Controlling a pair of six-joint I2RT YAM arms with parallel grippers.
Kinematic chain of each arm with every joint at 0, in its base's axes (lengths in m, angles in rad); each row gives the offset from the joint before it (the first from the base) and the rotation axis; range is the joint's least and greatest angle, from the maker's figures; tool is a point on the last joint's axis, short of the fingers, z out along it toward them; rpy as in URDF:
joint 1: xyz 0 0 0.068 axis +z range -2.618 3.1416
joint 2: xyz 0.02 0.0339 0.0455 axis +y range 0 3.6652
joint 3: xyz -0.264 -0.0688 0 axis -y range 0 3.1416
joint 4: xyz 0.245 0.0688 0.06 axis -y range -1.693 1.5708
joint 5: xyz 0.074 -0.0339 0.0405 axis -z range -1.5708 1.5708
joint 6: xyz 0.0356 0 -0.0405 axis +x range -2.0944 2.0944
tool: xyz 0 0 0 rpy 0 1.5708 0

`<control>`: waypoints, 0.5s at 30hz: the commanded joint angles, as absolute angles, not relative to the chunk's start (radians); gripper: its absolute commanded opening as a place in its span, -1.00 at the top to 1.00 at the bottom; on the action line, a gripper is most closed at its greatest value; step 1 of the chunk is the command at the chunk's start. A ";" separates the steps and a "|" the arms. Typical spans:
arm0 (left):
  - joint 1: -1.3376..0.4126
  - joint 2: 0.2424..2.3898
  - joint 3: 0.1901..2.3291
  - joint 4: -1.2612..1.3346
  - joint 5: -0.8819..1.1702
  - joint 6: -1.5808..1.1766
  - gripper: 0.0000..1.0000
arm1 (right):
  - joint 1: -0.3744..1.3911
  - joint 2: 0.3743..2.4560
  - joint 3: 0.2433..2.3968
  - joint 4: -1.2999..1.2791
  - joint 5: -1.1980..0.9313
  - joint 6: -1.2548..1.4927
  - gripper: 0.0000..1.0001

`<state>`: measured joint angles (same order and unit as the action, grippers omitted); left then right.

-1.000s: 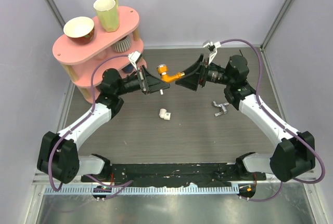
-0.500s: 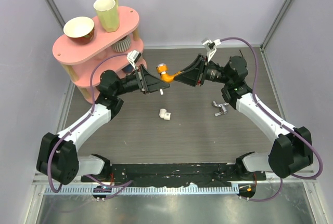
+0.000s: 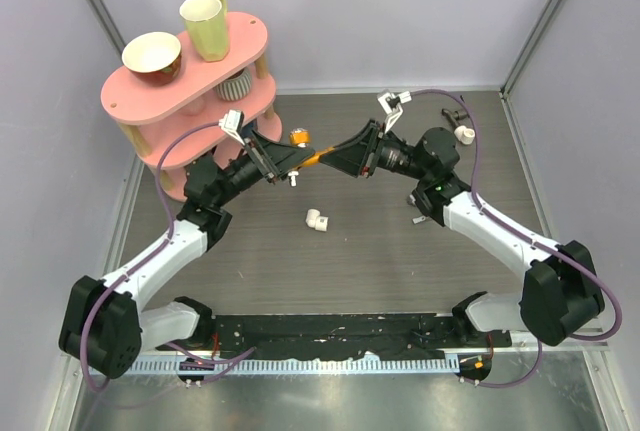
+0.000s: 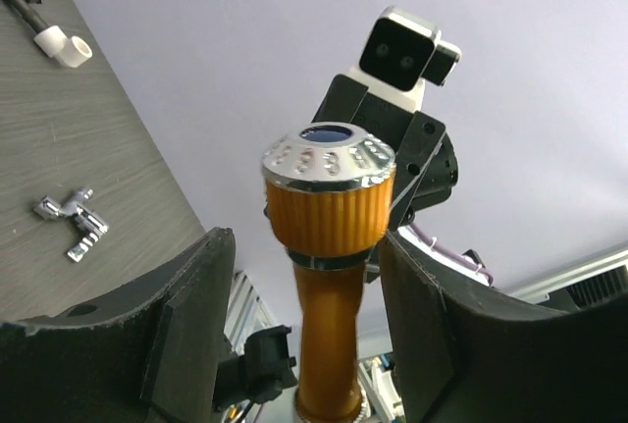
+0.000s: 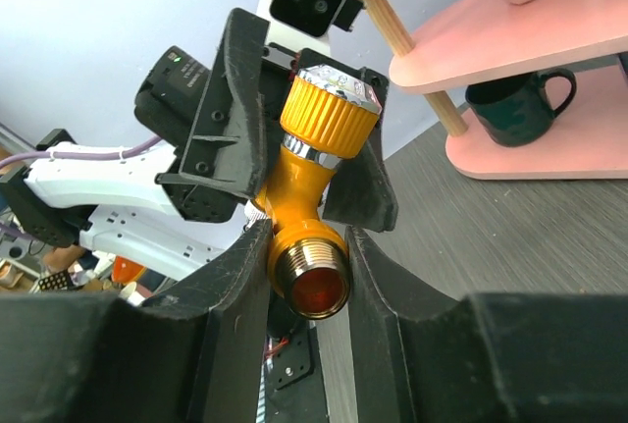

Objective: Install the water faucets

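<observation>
dark wood-grain table point(image 3: 370, 251) inside pale lilac walls point(image 3: 400, 11). a pink three-tier shelf point(image 3: 125, 91) stands at the far left corner. on its top tier are a bowl point(image 3: 152, 55) and a yellow-green mug point(image 3: 206, 26). a dark green mug point(image 5: 510, 104) sits on the lowest tier.

the orange tap point(image 3: 299, 137) is held in the air above the far middle of the table, just right of the shelf, where the two arms meet tip to tip.

right gripper point(image 5: 308, 241): clenched on the tap's body. its fingers point(image 5: 235, 286) press both sides just behind the threaded open end, which faces the right wrist camera.

left gripper point(image 4: 309, 246): its fingers point(image 4: 186, 325) sit on either side of the ribbed orange knob with the silvery cap point(image 4: 329, 160). in the right wrist view they look close against the knob. in the left wrist view a sliver of gap shows on one side. i cannot tell whether they pinch it.

the white pipe fitting point(image 3: 316, 220) lies on the table near the middle, nearer than the tap and well apart from it. neither gripper touches it.

a small silver tap piece point(image 4: 74, 222) lies on the table to the right, partly under the right arm in the top view. a dark tap piece with a white end point(image 3: 462, 131) lies at the far right, near the wall.
</observation>
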<state>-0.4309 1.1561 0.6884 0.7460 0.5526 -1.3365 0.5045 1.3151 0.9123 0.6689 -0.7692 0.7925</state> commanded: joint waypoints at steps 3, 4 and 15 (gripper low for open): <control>-0.457 1.126 0.673 0.816 0.489 -1.361 -0.20 | 0.515 1.275 0.890 0.753 -0.632 0.778 0.99; -0.460 1.126 0.672 0.819 0.489 -1.368 -0.19 | 0.515 1.273 0.888 0.752 -0.620 0.773 0.98; -0.479 1.101 0.646 0.827 0.446 -1.379 -0.03 | 0.525 1.267 0.876 0.715 -0.615 0.730 0.99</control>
